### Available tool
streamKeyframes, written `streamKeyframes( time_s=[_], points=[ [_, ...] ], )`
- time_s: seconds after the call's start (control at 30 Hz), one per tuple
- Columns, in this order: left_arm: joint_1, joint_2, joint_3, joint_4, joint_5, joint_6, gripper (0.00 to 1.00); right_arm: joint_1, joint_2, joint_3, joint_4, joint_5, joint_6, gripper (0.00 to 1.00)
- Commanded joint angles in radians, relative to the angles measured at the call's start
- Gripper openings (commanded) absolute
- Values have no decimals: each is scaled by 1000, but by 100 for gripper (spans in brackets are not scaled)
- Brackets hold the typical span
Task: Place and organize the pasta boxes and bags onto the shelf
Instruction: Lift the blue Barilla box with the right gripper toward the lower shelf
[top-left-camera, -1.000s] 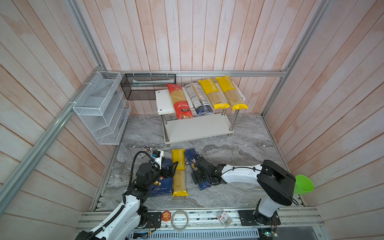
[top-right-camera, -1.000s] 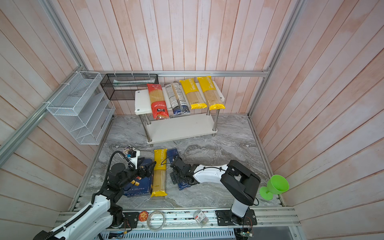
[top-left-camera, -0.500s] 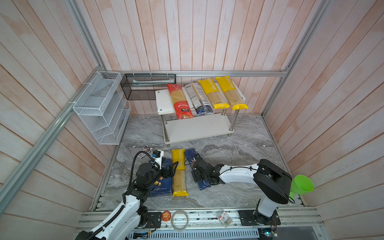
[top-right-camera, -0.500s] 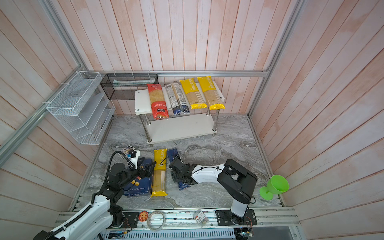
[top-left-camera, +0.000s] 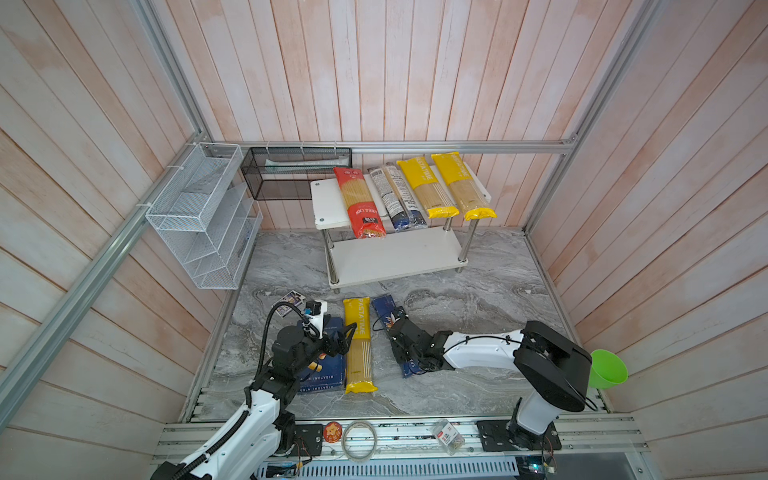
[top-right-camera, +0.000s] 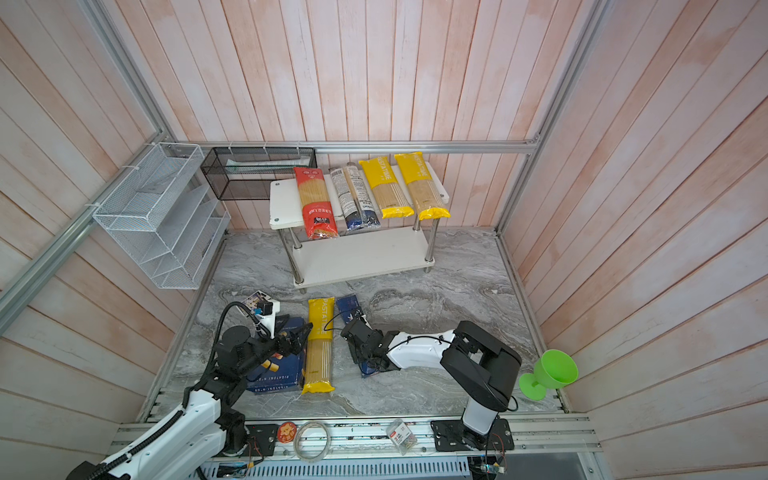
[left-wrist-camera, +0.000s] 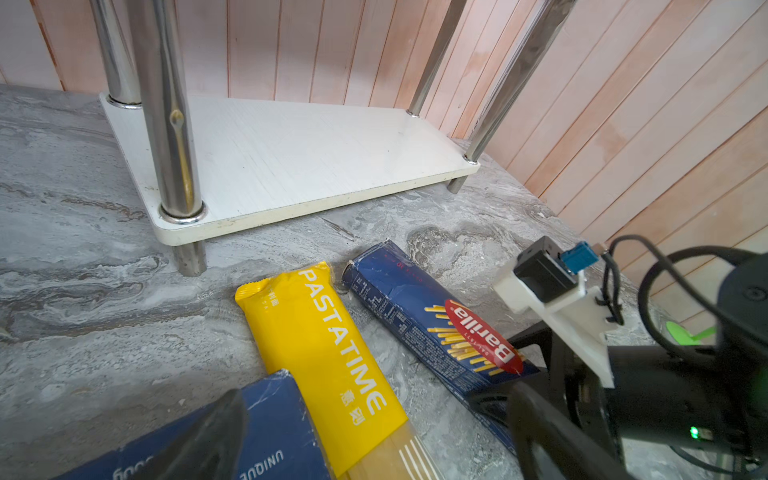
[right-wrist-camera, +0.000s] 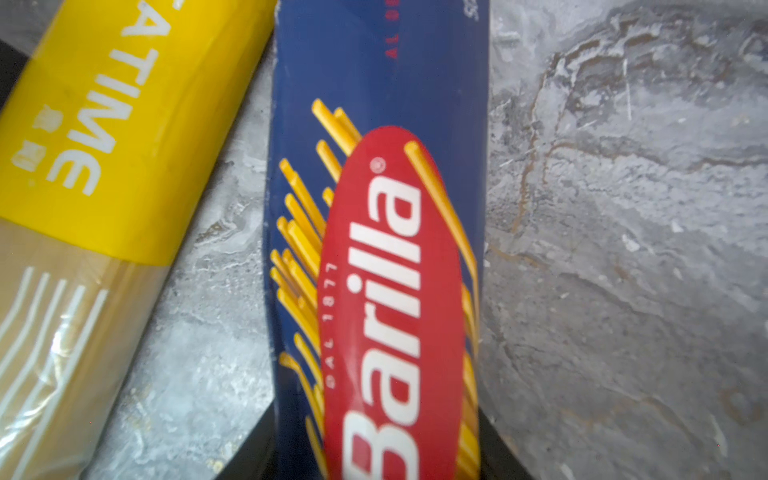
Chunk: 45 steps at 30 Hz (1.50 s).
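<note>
Four bags (top-left-camera: 361, 203) atop the shelf (top-left-camera: 395, 253); before it one yellow bag (top-left-camera: 359, 345), one wide box (top-left-camera: 328, 374), one narrow box (top-left-camera: 382, 305)

The grey marble tabletop (top-left-camera: 478, 299) carries the shelf (top-left-camera: 328, 199), which stands well beyond both hands, and three packs lying flat. The wide Barilla box (top-left-camera: 328, 370) lies under the left hand (top-left-camera: 345, 334), the yellow PASTATIME bag (top-left-camera: 359, 345) between the two hands, and the narrow Barilla box (top-left-camera: 382, 305) under the right hand (top-left-camera: 397, 326). On the shelf's top board, far from either hand, lie side by side a red bag (top-left-camera: 359, 203), a dark blue and clear bag (top-left-camera: 397, 195), a middle yellow bag (top-left-camera: 428, 187) and an end yellow bag (top-left-camera: 463, 185).
</note>
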<state>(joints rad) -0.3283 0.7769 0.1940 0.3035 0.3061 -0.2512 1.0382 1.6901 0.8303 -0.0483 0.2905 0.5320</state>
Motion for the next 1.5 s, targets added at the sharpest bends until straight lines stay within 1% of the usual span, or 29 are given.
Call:
streamKeyframes(
  time_s=[0.0,0.03,0.17,0.23,0.43,0.7,0.87,1.17,1.47],
  points=[
    [-3,-7,0,13,6,13,100,-16,-24,-35,-36,26,11,43],
    [-3,-7,0,13,6,13,100,-18,-32,-39,-33,25,11,43],
    [-4,-6,2,13,5,12,100,-29,-76,-53,-29,25,7,36],
    [-2,-7,1,13,6,13,100,-40,-104,-58,-34,25,-2,34],
    [-3,-6,2,13,5,12,99,-98,-206,-74,-67,13,-41,29],
    [-3,-5,2,13,4,13,100,-193,-336,-87,-115,5,-102,27],
    [-3,-5,1,13,4,13,100,-239,-382,-66,-149,27,-146,25],
    [-3,-5,1,10,5,12,100,-364,-392,-19,-130,-51,-234,25],
    [-3,-8,2,10,3,12,100,-428,-355,69,-149,-76,-304,24]
  ],
)
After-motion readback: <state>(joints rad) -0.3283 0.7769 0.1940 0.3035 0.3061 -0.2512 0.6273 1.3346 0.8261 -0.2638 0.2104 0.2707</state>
